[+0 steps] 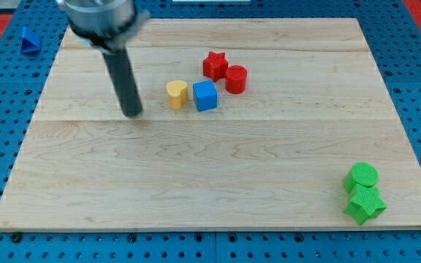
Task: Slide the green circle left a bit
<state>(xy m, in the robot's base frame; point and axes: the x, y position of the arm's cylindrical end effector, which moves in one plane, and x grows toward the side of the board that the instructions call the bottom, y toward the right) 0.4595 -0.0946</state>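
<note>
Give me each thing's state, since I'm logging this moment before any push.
my tip: on the board, left of the yellow heart, far from the green blocks
green circle: touching green star
green star: near bottom edge
yellow heart: beside blue cube
red star: touching red cylinder

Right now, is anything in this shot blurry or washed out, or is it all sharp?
Camera view: the blocks are sharp, including the green circle and the red star. The arm's housing at the view's top is smeared by motion blur, and the rod is slightly soft down to my tip, which sits left of the yellow block. Lighting is even, shadows are faint, and the board shows no glare.
</note>
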